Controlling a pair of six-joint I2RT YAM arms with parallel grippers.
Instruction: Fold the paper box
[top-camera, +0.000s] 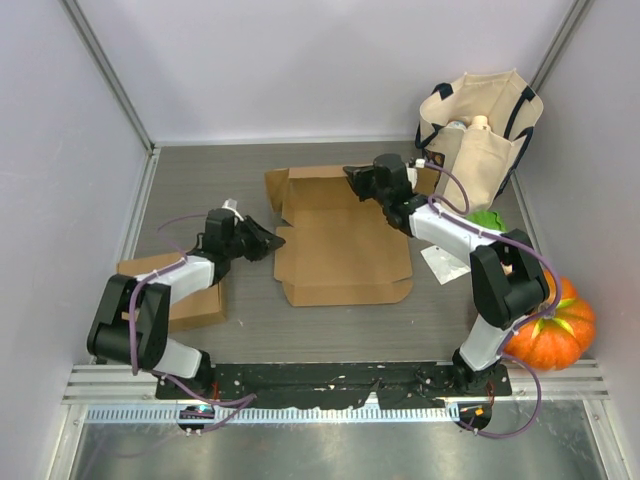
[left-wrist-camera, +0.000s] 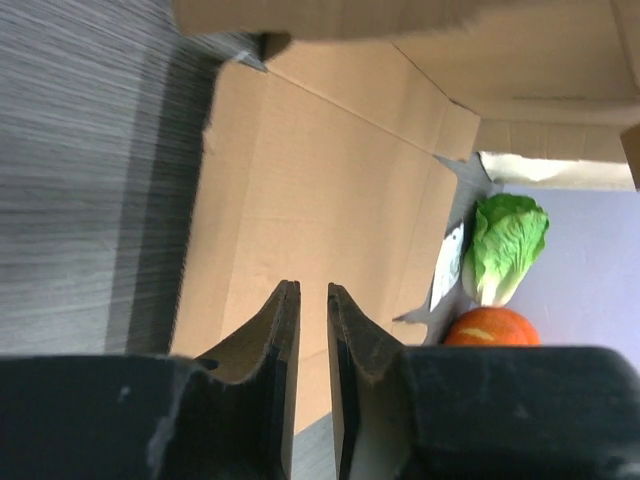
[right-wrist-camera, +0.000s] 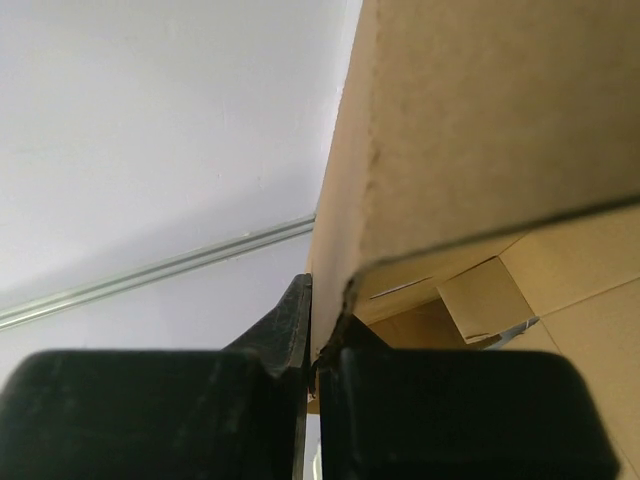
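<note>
Paper box (top-camera: 345, 245) lies opened flat on the table (top-camera: 250, 330), centre of the top view. Only its upper flap (right-wrist-camera: 470, 120) is lifted.

Right gripper (right-wrist-camera: 322, 300) is clamped on that flap's edge, with cardboard sandwiched between the fingers. In the top view it sits at the box's upper edge.

Left gripper (left-wrist-camera: 308, 292) is at the box's left edge with its fingers drawn close, only a thin slit between them. No cardboard is actually pinched: the wrist view shows an empty gap between the tips, with the panel beyond them.

Risks from here:
- The right pinch is shallow and near the flap's rim, so a hard pull could slip it off or tear or crease the flap off its score line.
- While the left gripper has nothing, the whole sheet probably slides or pivots when the right one folds.
- The right arm is near the tote bag (top-camera: 480, 120) at upper right, and a wide swing could snag it.
</note>
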